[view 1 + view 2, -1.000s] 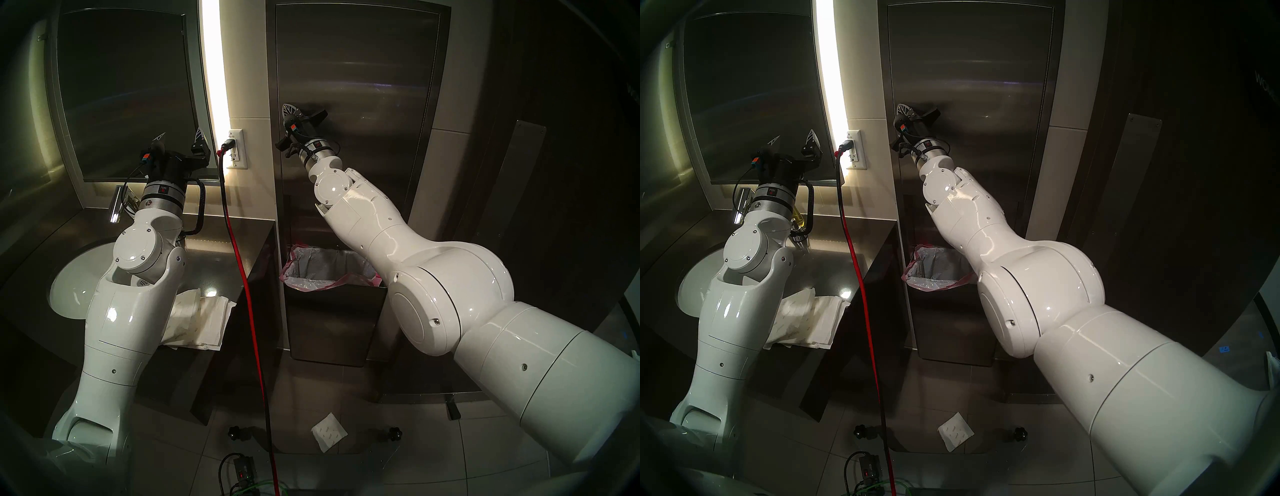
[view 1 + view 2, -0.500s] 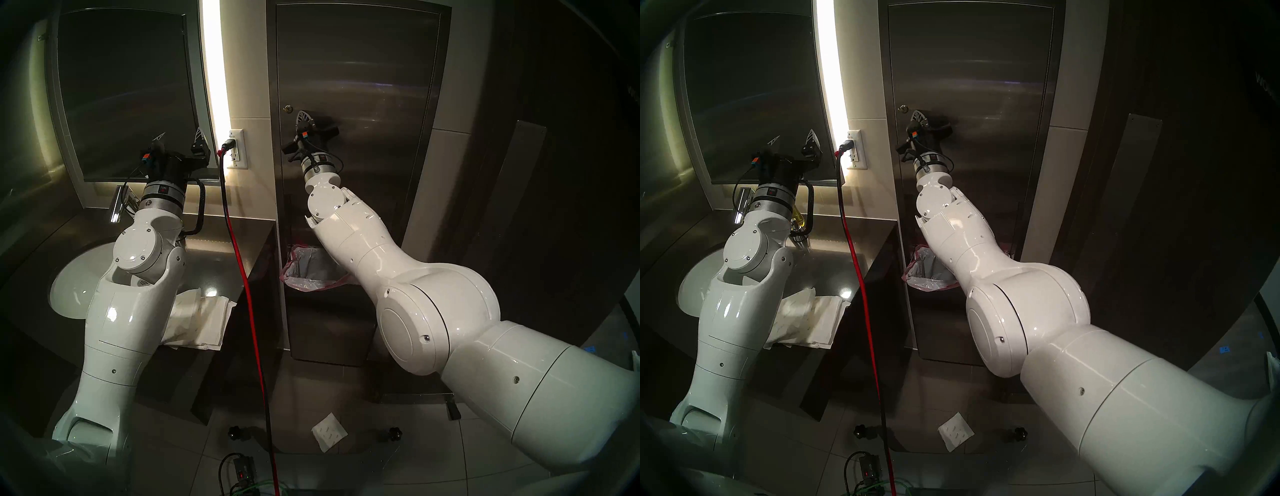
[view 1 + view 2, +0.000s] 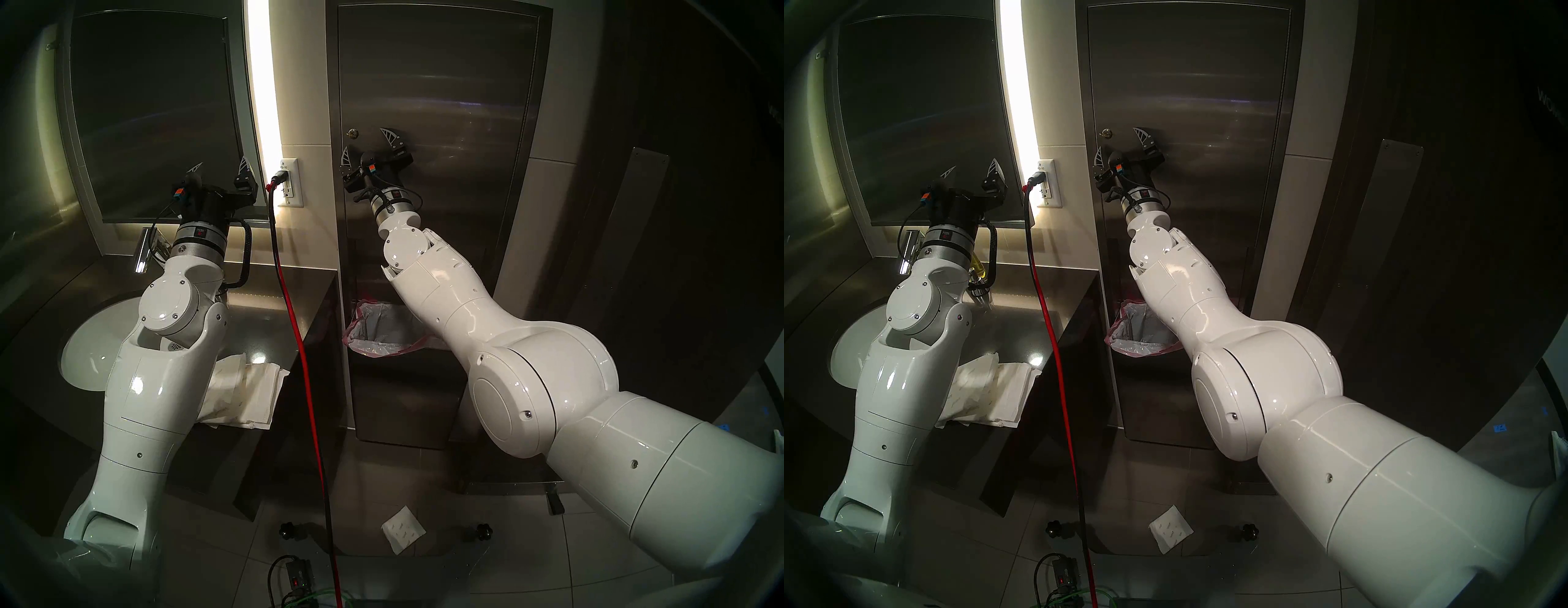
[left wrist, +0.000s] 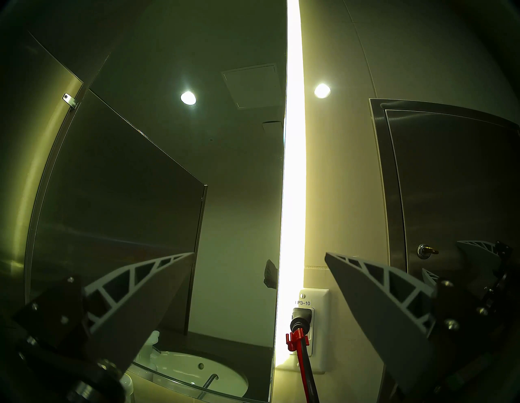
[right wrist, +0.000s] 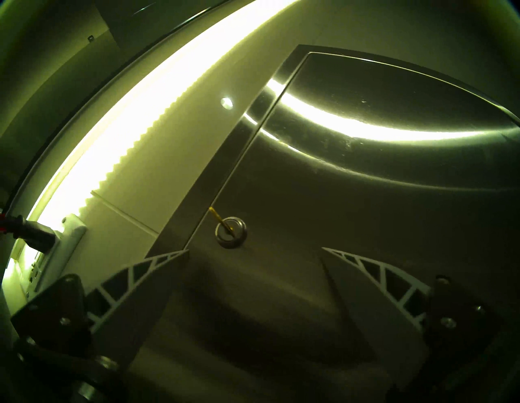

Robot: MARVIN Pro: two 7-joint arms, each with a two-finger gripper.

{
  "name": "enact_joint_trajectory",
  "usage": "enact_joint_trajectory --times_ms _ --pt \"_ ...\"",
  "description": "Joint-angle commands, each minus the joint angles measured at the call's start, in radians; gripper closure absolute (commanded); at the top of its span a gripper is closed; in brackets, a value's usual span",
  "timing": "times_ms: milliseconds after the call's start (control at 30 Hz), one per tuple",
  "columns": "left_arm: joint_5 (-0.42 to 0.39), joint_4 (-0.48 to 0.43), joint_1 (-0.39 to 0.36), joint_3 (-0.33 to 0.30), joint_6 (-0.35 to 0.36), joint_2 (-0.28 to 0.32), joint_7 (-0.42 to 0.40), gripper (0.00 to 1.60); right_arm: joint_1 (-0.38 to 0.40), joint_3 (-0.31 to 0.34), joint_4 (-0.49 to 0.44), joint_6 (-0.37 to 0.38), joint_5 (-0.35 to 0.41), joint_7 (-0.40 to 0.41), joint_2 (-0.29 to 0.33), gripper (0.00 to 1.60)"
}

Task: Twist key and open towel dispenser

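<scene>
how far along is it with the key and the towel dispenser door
Nothing looks finished. The towel dispenser door sits flush in its frame, and the key is in the lock. In hand: the right gripper is open just below and beside the lock, touching nothing. The left gripper is open by the mirror. Left: grip the key, twist, swing the door open.

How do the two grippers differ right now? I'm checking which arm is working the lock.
The right gripper is raised against the towel dispenser, just below and right of the key; the left gripper faces the mirror, far from the lock. The right gripper's fingers are splayed with one higher than the other; the left gripper's fingers sit about level. Both are open and hold nothing.
</scene>
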Motion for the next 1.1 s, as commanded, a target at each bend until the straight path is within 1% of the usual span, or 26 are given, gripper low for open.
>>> enact_joint_trajectory --times_ms 0,167,200,300,333,400,433,600,767,933,1067 --pt "0.000 -0.008 -0.015 -0.001 -0.001 0.001 -0.001 0.00 0.083 -0.003 0.013 0.008 -0.005 0.019 0.001 0.00" --pt "0.000 -0.008 -0.015 -0.001 -0.001 0.001 -0.001 0.00 0.106 -0.005 0.031 0.000 -0.007 0.031 0.002 0.01" --pt "0.000 -0.008 -0.015 -0.001 -0.001 0.001 -0.001 0.00 0.109 -0.006 0.034 -0.003 -0.008 0.032 0.002 0.26" --pt "0.000 -0.008 -0.015 -0.001 -0.001 0.001 -0.001 0.00 0.122 -0.006 0.052 -0.009 -0.008 0.035 0.000 0.65" --pt "0.000 -0.008 -0.015 -0.001 -0.001 0.001 -0.001 0.00 0.125 -0.007 0.058 -0.011 -0.008 0.038 0.000 0.80" --pt "0.000 -0.008 -0.015 -0.001 -0.001 0.001 -0.001 0.00 0.130 -0.007 0.069 -0.016 -0.009 0.036 -0.002 1.16" --pt "0.000 -0.008 -0.015 -0.001 -0.001 0.001 -0.001 0.00 0.131 -0.006 0.077 -0.024 -0.008 0.037 -0.004 1.60" --pt "0.000 -0.008 -0.015 -0.001 -0.001 0.001 -0.001 0.00 0.135 -0.004 0.098 -0.038 -0.010 0.032 -0.005 1.60" --pt "0.000 -0.008 -0.015 -0.001 -0.001 0.001 -0.001 0.00 0.158 0.001 0.122 -0.046 -0.010 0.035 -0.006 1.60" --pt "0.000 -0.008 -0.015 -0.001 -0.001 0.001 -0.001 0.00 0.179 0.022 0.152 -0.042 0.012 0.039 -0.025 1.60" --pt "0.000 -0.008 -0.015 -0.001 -0.001 0.001 -0.001 0.00 0.193 0.021 0.172 -0.047 0.009 0.036 -0.036 1.60"
